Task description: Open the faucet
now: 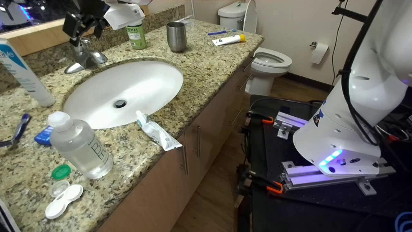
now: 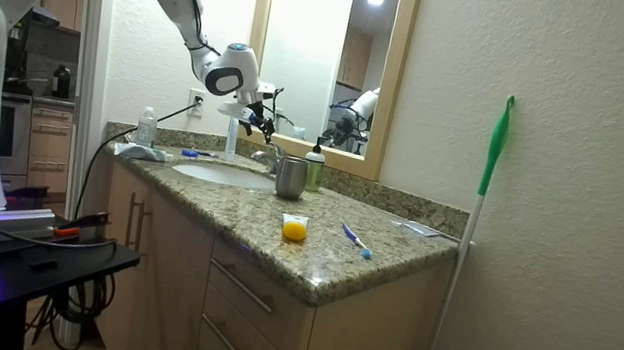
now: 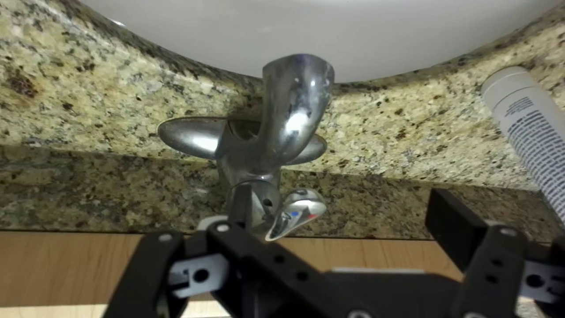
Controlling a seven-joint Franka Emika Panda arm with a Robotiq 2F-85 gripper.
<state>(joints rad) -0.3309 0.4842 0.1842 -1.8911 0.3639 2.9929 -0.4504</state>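
When you check wrist view, your pincer (image 3: 342,212) sits at frame btm, fingers (image 3: 457,229) spread wide. Lever (image 3: 300,207) (blue + red marks) shows in the gap, close to the finger at frame L; that finger overlaps the back of the chrome faucet (image 3: 284,119), so you can't tell if they touch. Faucet is approx mid-frame, on the granite bench (image 3: 397,123), spout out over the white basin (image 3: 309,26). White tube (image 3: 525,119) stands cap-down at frame R, well apart from it.

In an exterior view you've got the pincer just over the faucet, at the basin's back rim. Green bottle (image 1: 136,37) stands near, top hidden; steel cup (image 1: 177,37) upright further along. Crumpled tube (image 1: 157,130) lies at the front rim, nozzle toward the basin; clear bottle (image 1: 80,146) w/ white cap stands near it, lens case (image 1: 64,201) + green lid (image 1: 61,172) near that bottle.

In an exterior view your arm (image 2: 173,0) reaches over the bench, angled down at the faucet, which shows just L of the cup in frame. Toothbrush (image 2: 356,241) lies near a yellow-capped tube (image 2: 294,229). Green-handled pole (image 2: 495,148) stands against the wall (image 2: 589,183); mirror (image 2: 303,40) has your arm's refl.
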